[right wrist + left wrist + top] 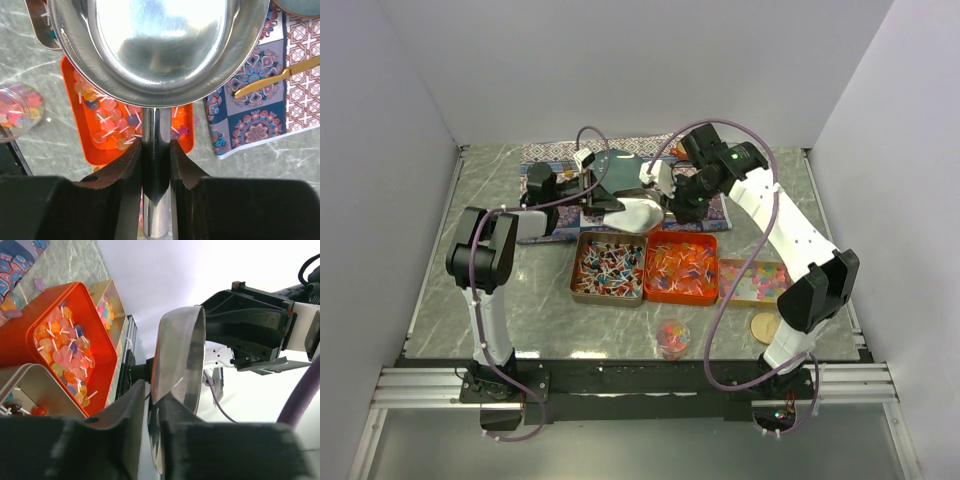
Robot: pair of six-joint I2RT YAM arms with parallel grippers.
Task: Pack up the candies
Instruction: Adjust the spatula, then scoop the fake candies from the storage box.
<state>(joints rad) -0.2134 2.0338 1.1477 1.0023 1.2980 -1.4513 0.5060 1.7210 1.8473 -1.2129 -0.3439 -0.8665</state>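
Tiny colourful candies, on white sticks (682, 262) except in the pale tray, lie loose in three trays mid-surface: a silver metal rectangular tray (607, 301), an orange rectangular tray (680, 298) and a pale metal tray (738, 264). A few more sit in a small clear round jar (672, 338) nearer the arm bases. Judged light, hard, glossy and slippery, with sticks likely to tangle. Too small to pinch singly, better shovelled from under the heap. Shiny silver metal scoop (160, 45), with a smooth rigid oval bowl, hangs over the trays' far side. Right fingers (122, 175) are clamped tight on its thin round handle. Left fingers (117, 420) are narrowly parted at the bowl rim; cannot tell if they grip. Grey marbled surface (520, 300) looks slick.
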